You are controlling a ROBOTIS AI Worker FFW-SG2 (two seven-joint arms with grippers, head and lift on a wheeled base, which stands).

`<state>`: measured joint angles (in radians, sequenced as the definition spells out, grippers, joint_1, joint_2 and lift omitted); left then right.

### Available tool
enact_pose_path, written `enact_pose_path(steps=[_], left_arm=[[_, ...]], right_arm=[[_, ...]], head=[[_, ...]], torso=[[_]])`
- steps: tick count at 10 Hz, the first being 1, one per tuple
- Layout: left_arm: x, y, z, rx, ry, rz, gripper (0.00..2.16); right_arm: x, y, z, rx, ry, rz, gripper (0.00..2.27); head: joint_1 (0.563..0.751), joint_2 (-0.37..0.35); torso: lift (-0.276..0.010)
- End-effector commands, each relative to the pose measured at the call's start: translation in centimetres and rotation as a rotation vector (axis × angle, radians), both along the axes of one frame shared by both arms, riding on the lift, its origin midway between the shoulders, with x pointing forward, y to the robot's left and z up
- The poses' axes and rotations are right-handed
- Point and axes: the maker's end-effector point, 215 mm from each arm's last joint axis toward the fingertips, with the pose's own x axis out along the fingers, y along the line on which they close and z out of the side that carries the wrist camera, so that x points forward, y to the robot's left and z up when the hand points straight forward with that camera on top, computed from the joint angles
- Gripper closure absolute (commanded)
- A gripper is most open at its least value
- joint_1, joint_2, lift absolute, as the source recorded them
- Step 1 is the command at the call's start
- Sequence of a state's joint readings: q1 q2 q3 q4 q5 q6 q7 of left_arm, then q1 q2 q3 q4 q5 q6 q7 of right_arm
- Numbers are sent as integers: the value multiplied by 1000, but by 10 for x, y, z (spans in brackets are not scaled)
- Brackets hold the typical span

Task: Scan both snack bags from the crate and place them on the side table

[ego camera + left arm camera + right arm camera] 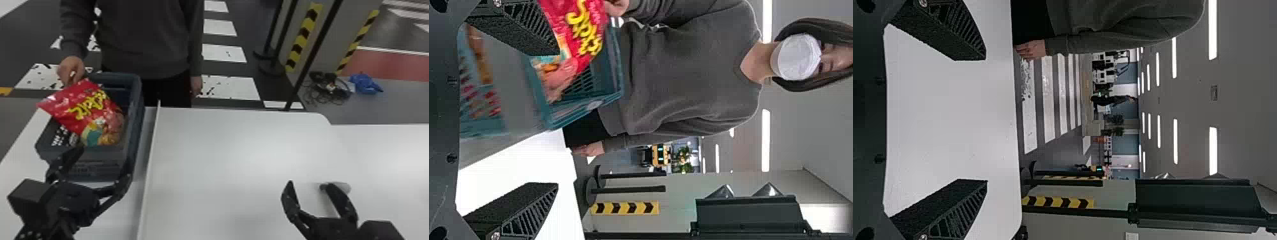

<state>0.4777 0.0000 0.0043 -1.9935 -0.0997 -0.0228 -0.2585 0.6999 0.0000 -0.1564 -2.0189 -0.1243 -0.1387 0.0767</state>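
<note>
Red bag (84, 108) is in the crate (135, 127), tilted, its top end up at the rim on the robot's left. Person's hand (71, 70) is at that top end, looks like a pinch. Dark packet (62, 137) sits lower in the crate, partly under red; probably bag two, can't confirm.

Left gripper (102, 163) is wide open, nothing in it, near side of the crate. Right gripper (306, 185) is open and empty too, over the white table (229, 153).

Step in hand, my read: left about to go for red. Nothing scanned or placed as far as I can judge.

Risks:
- Hand in the grasp zone. Left closes high on the bag, fingers could get nipped. Wait for release or grab low.
- If the person lets go early, red could slump flat over the dark packet. Worse angle, and one grab might take both.
- Low left approach could catch the near rim and shove the crate. Can't tell the clearance.
- Soft film: a shallow pinch may slip on lift, a hard one may crease the code and spoil the scan.
- Carry toward the table could snag the raised lip (154, 137) beside the crate. Lift well over it.
</note>
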Motion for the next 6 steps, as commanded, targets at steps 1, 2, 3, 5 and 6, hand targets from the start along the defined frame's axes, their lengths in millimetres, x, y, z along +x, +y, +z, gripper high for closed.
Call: enact_pose_path(steps=[1,2,3,5,6], left_arm=[[0,-9,6,-9,-11,-15,49],[0,-14,11,-13,-20,-24,49],[2,-12,14,-11,-25,-21,49],[7,6,18,-3,-35,7,49],[13,24,23,1,-43,37,49]], right_arm=[[0,0,-1,1,1,-1,33],[0,0,-3,1,4,-1,36],[0,0,-2,3,3,-1,46],[-1,0,-4,2,10,-1,49],[-1,1,-5,0,12,1,49]], head=[[695,-173],[695,-181],[695,-186],[695,-188],[695,-178]], torso=[[-98],[-98],[-98],[-98],[-98]])
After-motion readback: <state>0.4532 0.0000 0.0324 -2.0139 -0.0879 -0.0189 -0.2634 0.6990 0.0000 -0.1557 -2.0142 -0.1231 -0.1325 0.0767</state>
